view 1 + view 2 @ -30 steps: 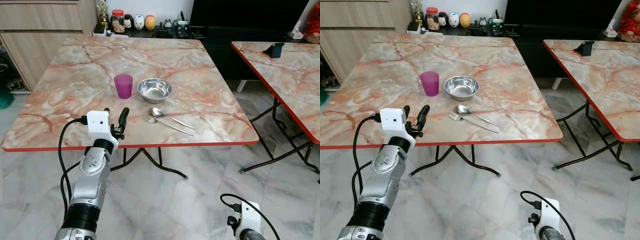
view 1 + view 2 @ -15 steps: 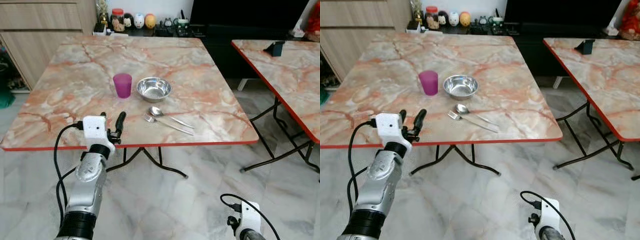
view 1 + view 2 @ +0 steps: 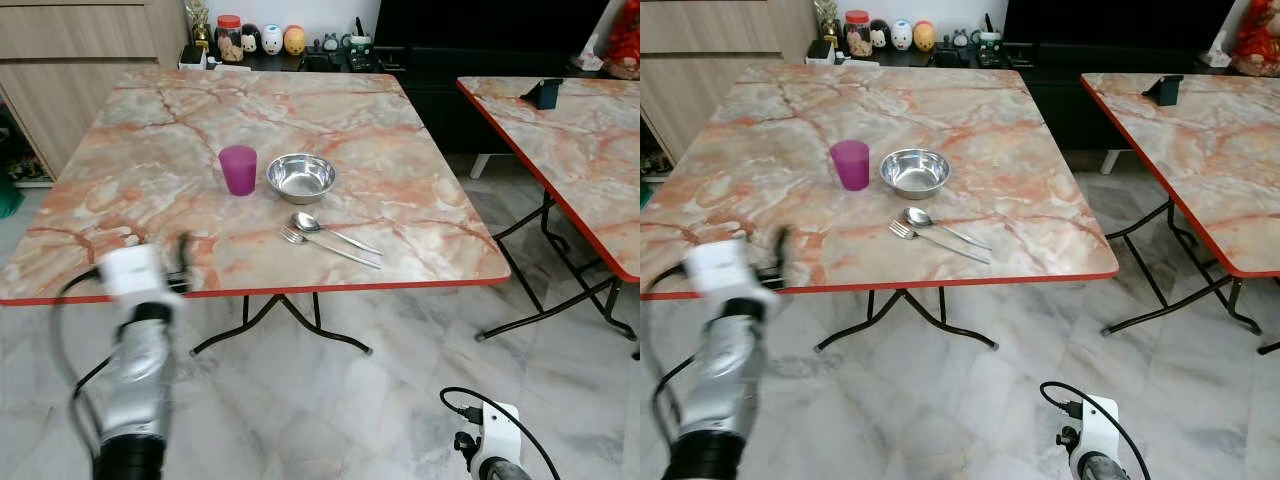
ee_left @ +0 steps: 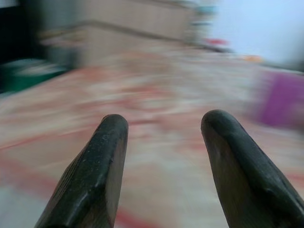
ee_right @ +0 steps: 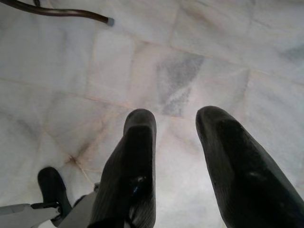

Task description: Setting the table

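Lying parallel, spoon (image 3: 333,233) and fork (image 3: 330,247) handles point right.

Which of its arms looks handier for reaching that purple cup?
Probably the left. Its tool is raised at the table's near edge, open, with the purple cup ahead. The right tool hangs low over the floor.

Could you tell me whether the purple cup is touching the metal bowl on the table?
Apart. The left eye view shows a strip of marble tabletop between the cup and the bowl.
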`<state>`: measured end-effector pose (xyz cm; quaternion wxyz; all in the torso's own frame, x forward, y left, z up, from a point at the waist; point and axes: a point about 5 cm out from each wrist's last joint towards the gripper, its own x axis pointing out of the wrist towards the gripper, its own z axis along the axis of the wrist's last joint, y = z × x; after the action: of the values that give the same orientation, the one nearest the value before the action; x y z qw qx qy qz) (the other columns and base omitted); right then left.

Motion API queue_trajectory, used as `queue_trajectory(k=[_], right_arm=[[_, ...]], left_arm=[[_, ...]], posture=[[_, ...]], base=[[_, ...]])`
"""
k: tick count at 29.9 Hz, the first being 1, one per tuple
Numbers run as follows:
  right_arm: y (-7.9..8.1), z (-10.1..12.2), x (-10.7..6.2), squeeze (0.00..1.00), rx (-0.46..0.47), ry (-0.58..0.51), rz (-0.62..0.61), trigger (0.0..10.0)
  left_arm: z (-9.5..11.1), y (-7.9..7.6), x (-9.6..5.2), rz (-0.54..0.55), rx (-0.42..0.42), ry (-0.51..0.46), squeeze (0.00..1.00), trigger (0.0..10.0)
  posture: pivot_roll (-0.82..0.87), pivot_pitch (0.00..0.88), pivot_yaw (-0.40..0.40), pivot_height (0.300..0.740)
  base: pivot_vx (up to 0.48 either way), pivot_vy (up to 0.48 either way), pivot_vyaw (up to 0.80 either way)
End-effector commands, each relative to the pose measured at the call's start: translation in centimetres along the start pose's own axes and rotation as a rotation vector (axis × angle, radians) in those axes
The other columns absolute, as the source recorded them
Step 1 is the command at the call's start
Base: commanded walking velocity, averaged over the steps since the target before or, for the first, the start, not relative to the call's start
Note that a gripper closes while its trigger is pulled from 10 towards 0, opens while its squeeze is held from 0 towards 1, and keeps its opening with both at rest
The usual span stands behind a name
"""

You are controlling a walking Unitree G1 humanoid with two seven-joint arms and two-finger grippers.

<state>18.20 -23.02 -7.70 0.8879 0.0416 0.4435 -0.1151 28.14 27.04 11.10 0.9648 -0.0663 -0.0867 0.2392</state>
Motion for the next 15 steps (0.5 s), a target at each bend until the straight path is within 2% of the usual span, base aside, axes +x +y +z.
queue_trajectory(k=[1, 3, 6, 8, 9, 10, 11, 13, 15], right_arm=[[-0.2, 0.1, 0.0, 0.00, -0.007, 0.000, -0.001, 10.0], [-0.2, 0.2, 0.0, 0.00, -0.008, -0.002, 0.001, 10.0], [-0.2, 0.2, 0.0, 0.00, -0.007, -0.003, 0.000, 10.0], [-0.2, 0.3, 0.0, 0.00, -0.001, -0.006, -0.006, 10.0], [-0.2, 0.3, 0.0, 0.00, -0.001, -0.006, -0.006, 10.0], [-0.2, 0.3, 0.0, 0.00, 0.002, -0.006, -0.008, 10.0], [-0.2, 0.3, 0.0, 0.00, 0.002, -0.006, -0.008, 10.0], [-0.2, 0.3, 0.0, 0.00, -0.001, -0.004, -0.009, 10.0], [-0.2, 0.3, 0.0, 0.00, 0.000, -0.004, -0.010, 10.0]], left_arm=[[-1.2, 2.8, -0.4, 0.118, 0.030, 0.050, 0.00, 10.0], [-2.3, 4.4, -0.9, 0.117, 0.114, 0.104, 0.00, 10.0], [-3.3, 5.4, -1.5, 0.121, 0.158, 0.146, 0.00, 10.0], [-5.9, 8.0, -3.5, 0.165, 0.248, 0.268, 0.00, 10.0], [-5.9, 8.0, -3.5, 0.165, 0.248, 0.268, 0.00, 10.0], [-7.3, 8.9, -4.8, 0.172, 0.284, 0.342, 0.00, 10.0], [-7.3, 8.9, -4.8, 0.172, 0.284, 0.342, 0.00, 10.0], [-9.3, 9.1, -6.3, 0.147, 0.296, 0.469, 0.00, 10.0], [-11.2, 8.6, -7.9, 0.074, 0.306, 0.601, 0.00, 10.0]], posture=[[0.10, 0.000, -0.076, 0.740], [0.10, 0.000, -0.075, 0.740], [0.09, 0.000, -0.072, 0.740], [0.08, 0.000, -0.068, 0.740], [0.08, 0.000, -0.068, 0.740], [0.08, 0.000, -0.069, 0.740], [0.08, 0.000, -0.069, 0.740], [0.08, 0.000, -0.070, 0.740], [0.08, 0.000, -0.070, 0.740]], base=[[0.000, 0.000, 0.00], [0.000, 0.000, 0.00], [0.000, 0.000, 0.00], [0.000, 0.000, 0.00], [0.000, 0.000, 0.00], [0.000, 0.000, 0.00], [0.000, 0.000, 0.00], [0.000, 0.000, 0.00], [0.000, 0.000, 0.00]])
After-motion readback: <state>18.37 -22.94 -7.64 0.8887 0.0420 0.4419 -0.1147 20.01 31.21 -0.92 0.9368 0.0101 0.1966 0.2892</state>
